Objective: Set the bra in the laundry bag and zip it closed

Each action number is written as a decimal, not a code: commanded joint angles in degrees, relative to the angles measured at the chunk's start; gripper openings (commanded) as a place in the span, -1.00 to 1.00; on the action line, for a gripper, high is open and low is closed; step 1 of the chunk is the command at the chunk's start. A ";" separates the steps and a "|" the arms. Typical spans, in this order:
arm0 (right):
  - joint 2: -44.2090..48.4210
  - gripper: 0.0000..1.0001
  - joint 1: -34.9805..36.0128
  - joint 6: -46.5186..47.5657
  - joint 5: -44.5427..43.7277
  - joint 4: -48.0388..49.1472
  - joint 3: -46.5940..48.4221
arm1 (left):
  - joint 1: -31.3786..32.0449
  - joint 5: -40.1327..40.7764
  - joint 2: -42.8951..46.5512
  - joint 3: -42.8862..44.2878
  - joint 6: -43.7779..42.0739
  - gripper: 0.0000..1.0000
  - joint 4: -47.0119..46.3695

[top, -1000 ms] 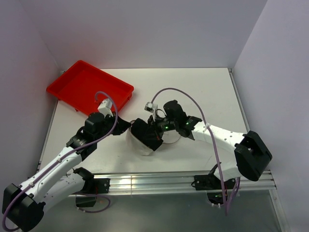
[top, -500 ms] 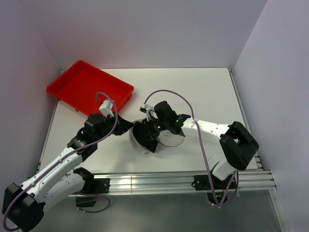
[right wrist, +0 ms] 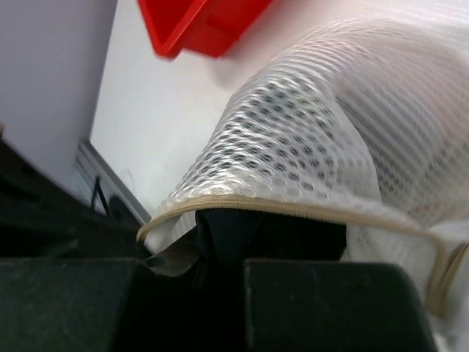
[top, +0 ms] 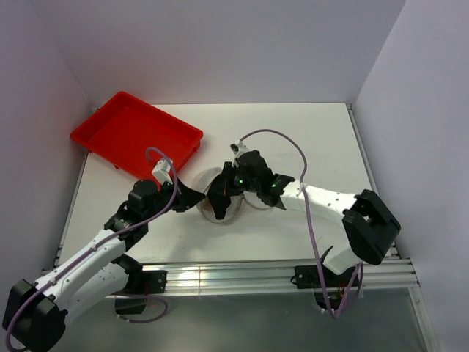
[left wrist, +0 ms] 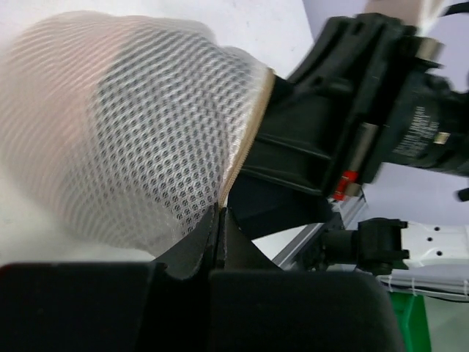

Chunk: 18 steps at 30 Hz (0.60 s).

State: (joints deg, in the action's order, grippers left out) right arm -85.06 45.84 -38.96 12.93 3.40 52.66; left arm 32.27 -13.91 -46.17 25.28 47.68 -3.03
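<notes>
The laundry bag (top: pixel 214 212) of white mesh with a tan rim is held up off the table at mid-centre. My left gripper (top: pixel 196 196) is shut on the bag's rim, which the left wrist view (left wrist: pixel 218 218) shows pinched between its fingers, with the mesh (left wrist: pixel 132 132) above. My right gripper (top: pixel 226 186) is shut on the black bra (top: pixel 218 193) and holds it in the bag's opening. In the right wrist view the bra (right wrist: pixel 249 227) sits just under the tan rim (right wrist: pixel 293 208), inside the mesh (right wrist: pixel 330 110). Most of the bra is hidden.
A red plastic tray (top: pixel 132 132) stands at the back left and shows in the right wrist view (right wrist: pixel 198 22). The table's metal front rail (top: pixel 234 275) runs along the near edge. Pale walls close in both sides.
My right gripper has pushed the bra left and further into the bag, so less black cloth shows. The bag has shifted toward the back. My left gripper has followed slightly right.
</notes>
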 commanded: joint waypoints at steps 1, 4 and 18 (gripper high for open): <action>-2.47 -0.86 0.56 -10.32 -9.05 11.35 -2.47 | -0.10 -4.19 -0.76 -0.31 2.94 -1.00 -6.11; -6.34 -0.86 1.35 -11.66 -15.01 12.34 -3.09 | -0.10 -4.28 -1.02 -0.41 5.22 -1.00 -7.96; 4.62 0.86 3.02 1.24 -24.09 -2.07 -4.15 | -0.19 5.12 2.05 -0.14 11.21 -1.00 -5.15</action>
State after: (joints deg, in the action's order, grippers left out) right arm -86.00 49.43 -42.83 -8.05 5.69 48.62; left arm 32.16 -11.16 -45.15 24.97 57.98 -6.20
